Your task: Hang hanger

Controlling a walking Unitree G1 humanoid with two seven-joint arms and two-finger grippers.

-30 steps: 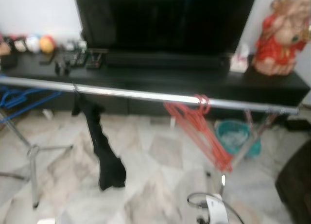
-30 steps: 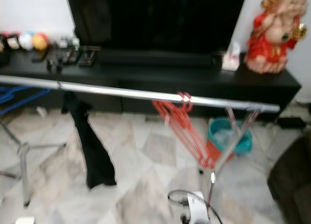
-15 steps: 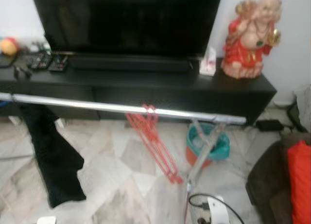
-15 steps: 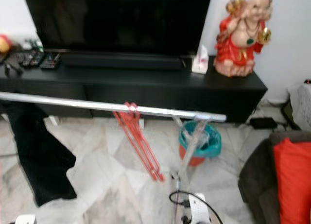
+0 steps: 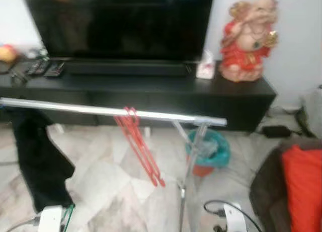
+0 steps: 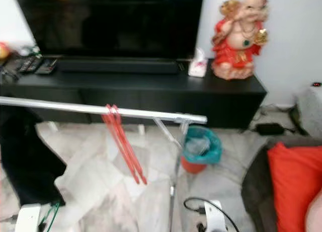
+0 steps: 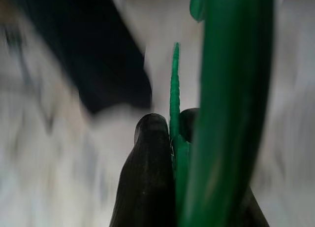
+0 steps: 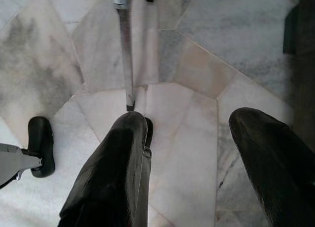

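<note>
A green hanger (image 7: 216,104) is clamped between the black fingers (image 7: 147,178) of my left gripper (image 7: 172,133), which is shut on it. A bit of that green hanger (image 5: 67,214) shows at the bottom left of the left eye view, beside my left wrist (image 5: 50,219). A silver rail (image 5: 110,111) crosses in front of me, carrying red hangers (image 5: 138,146) and a black garment (image 5: 37,161). My right gripper (image 8: 189,133) hangs open over the marble floor, holding nothing.
Behind the rail stand a black TV console (image 5: 151,86), a large TV (image 5: 115,20) and a red figurine (image 5: 246,38). A teal bin (image 5: 211,151) sits by the rack's leg (image 5: 188,166). A dark sofa with a red cushion (image 5: 302,186) lies at right. Cables (image 5: 226,214) trail on the floor.
The camera has swung right: the red cushion has come into view. My left wrist with the green hanger has risen into the bottom left corner.
</note>
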